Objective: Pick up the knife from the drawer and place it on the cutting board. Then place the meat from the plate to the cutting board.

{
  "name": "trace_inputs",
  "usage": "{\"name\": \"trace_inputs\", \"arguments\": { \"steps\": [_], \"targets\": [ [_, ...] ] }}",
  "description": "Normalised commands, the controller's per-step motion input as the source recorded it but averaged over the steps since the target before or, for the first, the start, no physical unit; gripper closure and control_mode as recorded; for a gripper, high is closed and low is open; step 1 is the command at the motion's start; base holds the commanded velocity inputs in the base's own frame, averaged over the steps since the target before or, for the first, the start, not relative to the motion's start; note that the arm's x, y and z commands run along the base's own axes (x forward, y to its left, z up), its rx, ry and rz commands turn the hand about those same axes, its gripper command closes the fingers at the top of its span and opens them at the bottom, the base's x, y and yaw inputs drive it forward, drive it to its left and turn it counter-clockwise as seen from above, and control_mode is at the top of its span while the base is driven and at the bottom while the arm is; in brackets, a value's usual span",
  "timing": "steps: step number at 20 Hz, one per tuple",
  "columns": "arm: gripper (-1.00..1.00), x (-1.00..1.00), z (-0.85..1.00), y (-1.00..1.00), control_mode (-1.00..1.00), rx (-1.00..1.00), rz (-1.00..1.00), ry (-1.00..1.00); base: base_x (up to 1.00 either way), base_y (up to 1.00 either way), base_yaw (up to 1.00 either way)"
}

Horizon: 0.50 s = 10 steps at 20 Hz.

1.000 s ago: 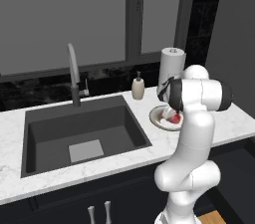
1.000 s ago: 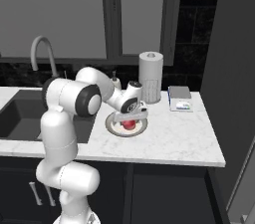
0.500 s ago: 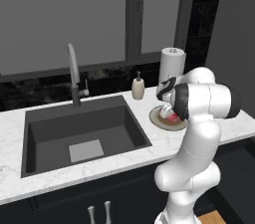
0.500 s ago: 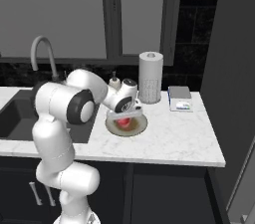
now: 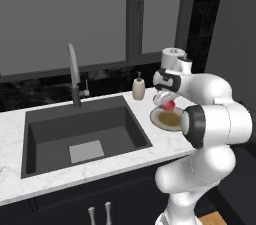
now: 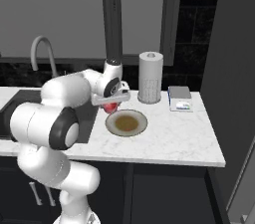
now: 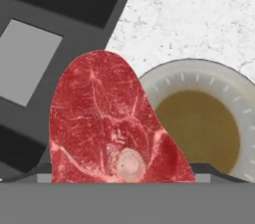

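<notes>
The meat (image 7: 107, 123), a flat red raw steak with a paler edge, hangs in my gripper (image 5: 166, 100), which is shut on it. It hangs just above the left rim of the plate (image 5: 169, 122), toward the sink. In the right base view my gripper (image 6: 110, 101) holds the meat (image 6: 110, 107) up and to the left of the beige plate (image 6: 126, 123), which lies bare on the white marble counter. Seen from the hand, the plate (image 7: 234, 93) sits to the right of the steak. The knife and the cutting board are out of view.
A dark sink (image 5: 80, 134) with a tall faucet (image 5: 74, 74) lies left of the plate. A soap dispenser (image 5: 138, 89) stands behind it. A paper towel roll (image 6: 150, 76) and a small grey box (image 6: 180, 98) stand at the counter's back right.
The meat has come up off the plate in my gripper and moved a little toward the sink. The plate is now bare. The arm's elbow has swung outward.
</notes>
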Motion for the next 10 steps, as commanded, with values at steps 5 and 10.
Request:
{"name": "trace_inputs", "arguments": {
  "steps": [5,10],
  "targets": [
    [1.0,-0.47,0.7,0.05,-1.0,0.0,0.0,-0.05,0.0,0.0,0.0],
    [1.0,-0.66,0.09,-0.09,-1.0,0.05,0.0,-0.12,0.0,0.0,0.0]
  ]
}}
